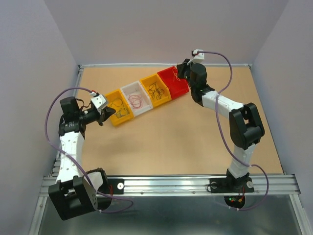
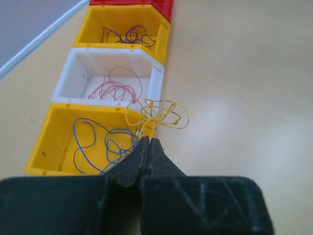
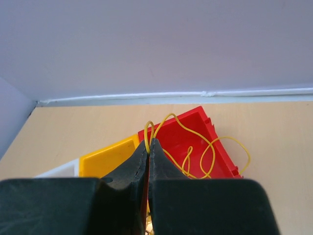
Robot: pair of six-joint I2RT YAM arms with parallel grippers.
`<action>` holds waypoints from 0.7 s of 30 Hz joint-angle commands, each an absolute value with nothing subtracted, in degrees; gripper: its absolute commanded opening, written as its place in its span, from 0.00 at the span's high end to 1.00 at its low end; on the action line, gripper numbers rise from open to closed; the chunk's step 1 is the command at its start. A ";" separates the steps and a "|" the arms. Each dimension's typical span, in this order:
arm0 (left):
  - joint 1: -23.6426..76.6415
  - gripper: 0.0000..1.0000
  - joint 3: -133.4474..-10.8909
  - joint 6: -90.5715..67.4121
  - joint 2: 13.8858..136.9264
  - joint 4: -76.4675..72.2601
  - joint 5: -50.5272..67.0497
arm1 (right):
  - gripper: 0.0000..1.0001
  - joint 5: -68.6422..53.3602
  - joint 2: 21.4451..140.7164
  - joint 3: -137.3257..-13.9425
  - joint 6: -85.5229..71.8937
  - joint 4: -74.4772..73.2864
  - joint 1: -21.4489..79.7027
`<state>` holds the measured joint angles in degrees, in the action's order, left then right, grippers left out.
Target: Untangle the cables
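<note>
Left gripper [image 2: 148, 145]: my fingers are closed, pinching a crumpled yellow wire [image 2: 155, 113] at the right wall of the near yellow bin [image 2: 46, 147]. Most of the wire spreads past that wall, over the table [image 2: 244, 98].
Right gripper [image 3: 149, 145]: fingers closed on a looped yellow wire [image 3: 171, 115], held over the red bin [image 3: 195, 128].
Other cables: blue wire [image 2: 115, 144] in the near yellow bin; pink wire [image 2: 115, 89] in the white bin [image 2: 66, 81]; dark wire [image 2: 129, 35], possibly purple, in the far yellow bin [image 2: 93, 27].
Bins: four, side by side in one row.
</note>
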<state>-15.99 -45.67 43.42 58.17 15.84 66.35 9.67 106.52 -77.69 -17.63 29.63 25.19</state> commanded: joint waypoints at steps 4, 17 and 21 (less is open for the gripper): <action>-11.52 1.00 -42.80 37.97 54.94 8.09 60.21 | 0.99 1.76 113.28 -87.00 -20.92 27.60 25.14; -10.20 1.00 -41.75 36.47 53.88 6.15 57.74 | 1.00 1.67 120.50 -92.37 -20.83 21.10 25.14; -9.93 1.00 -41.48 36.74 53.61 5.89 57.48 | 1.00 1.93 122.16 -94.91 -19.17 17.68 26.54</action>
